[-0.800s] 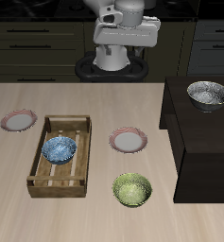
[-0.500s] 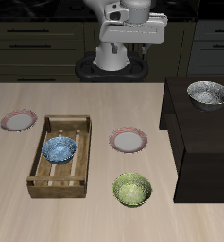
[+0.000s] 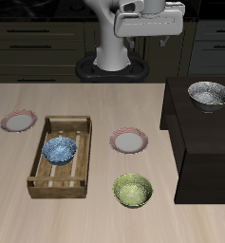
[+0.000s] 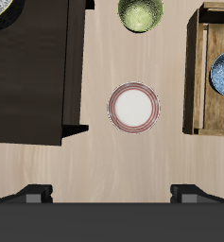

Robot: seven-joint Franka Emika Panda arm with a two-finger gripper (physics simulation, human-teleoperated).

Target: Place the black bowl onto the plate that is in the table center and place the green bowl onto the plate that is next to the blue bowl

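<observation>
1. gripper point(image 3: 152, 38) high above the worktop's back edge, jaws spread wide in the wrist view, nothing between them.
2. black bowl point(image 3: 210, 94) atop the dark cabinet point(image 3: 204, 142) at the worktop's side edge; green bowl point(image 3: 132, 190) near the front edge.
3. center plate point(image 3: 129, 141) bare; second plate point(image 3: 18, 121) beyond the wooden tray point(image 3: 59, 158) holding the blue bowl point(image 3: 59, 149).
4. risk: thin, glossy, curved rims, likely to slip from a shallow pinch or tip off the cabinet edge.
5. risk: mixing up two identical pink-rimmed round plates.
</observation>
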